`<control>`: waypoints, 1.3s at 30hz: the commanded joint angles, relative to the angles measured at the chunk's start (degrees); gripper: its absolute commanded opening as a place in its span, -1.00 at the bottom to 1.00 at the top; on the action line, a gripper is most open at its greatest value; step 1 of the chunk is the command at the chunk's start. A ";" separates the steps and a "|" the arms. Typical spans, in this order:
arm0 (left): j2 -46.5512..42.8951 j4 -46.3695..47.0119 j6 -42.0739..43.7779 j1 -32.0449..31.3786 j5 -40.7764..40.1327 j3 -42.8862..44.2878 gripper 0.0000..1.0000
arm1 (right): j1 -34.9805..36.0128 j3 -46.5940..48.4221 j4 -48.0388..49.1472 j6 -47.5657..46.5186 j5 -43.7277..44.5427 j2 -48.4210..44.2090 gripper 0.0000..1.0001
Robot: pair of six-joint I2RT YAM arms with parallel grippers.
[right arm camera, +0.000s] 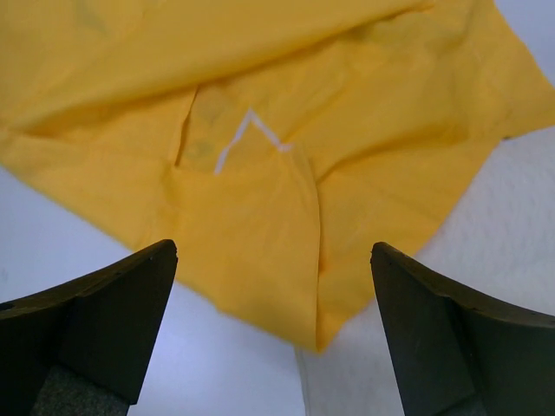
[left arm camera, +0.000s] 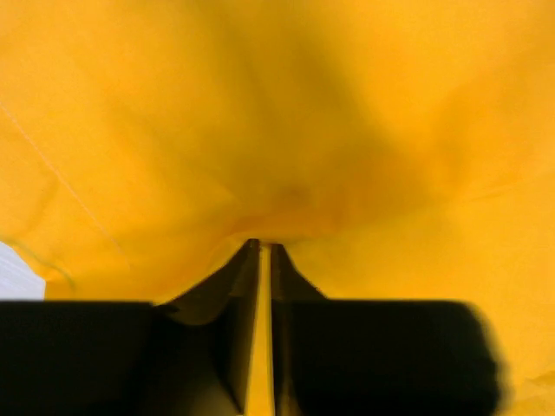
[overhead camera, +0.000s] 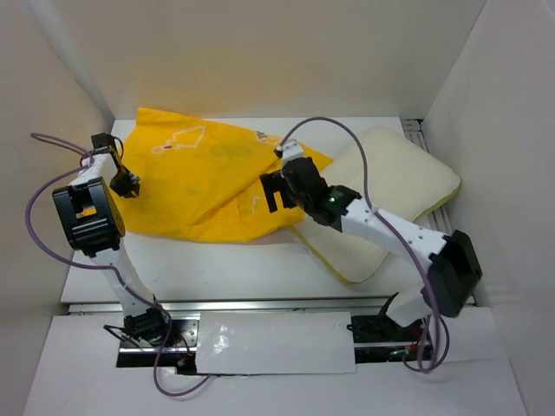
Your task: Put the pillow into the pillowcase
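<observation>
The yellow pillowcase [overhead camera: 199,186] lies crumpled across the left and middle of the white table, a white printed outline showing on it. The cream pillow [overhead camera: 390,191] lies flat to its right, and the pillowcase's right corner overlaps the pillow's edge. At the pillowcase's left edge, my left gripper [overhead camera: 127,183] is shut on the fabric; in the left wrist view its jaws [left arm camera: 262,244] pinch a yellow fold [left arm camera: 286,130]. My right gripper [overhead camera: 272,192] hovers open over the pillowcase's right corner [right arm camera: 260,217], with nothing between its fingers and the pillow [right arm camera: 512,199] just to its right.
White enclosure walls [overhead camera: 486,104] close in the table on the left, back and right. Purple cables [overhead camera: 39,204] loop off both arms. A metal rail [overhead camera: 260,305] runs along the near edge, in front of the arm bases.
</observation>
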 commanded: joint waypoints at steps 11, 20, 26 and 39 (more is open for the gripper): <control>-10.88 7.78 20.78 -22.66 17.26 0.26 1.00 | -8.43 23.05 1.40 -4.53 4.46 31.05 0.91; -9.74 10.08 21.58 -29.00 20.61 -3.96 1.00 | -9.67 19.46 1.76 -5.23 -8.90 28.79 0.44; -9.05 10.69 21.58 -32.77 17.29 -5.20 1.00 | -9.06 16.20 3.69 -6.28 -9.97 26.40 0.50; -5.96 8.93 20.00 -33.40 13.84 -5.72 0.82 | -6.16 13.75 -3.32 -4.45 -7.42 15.27 -1.00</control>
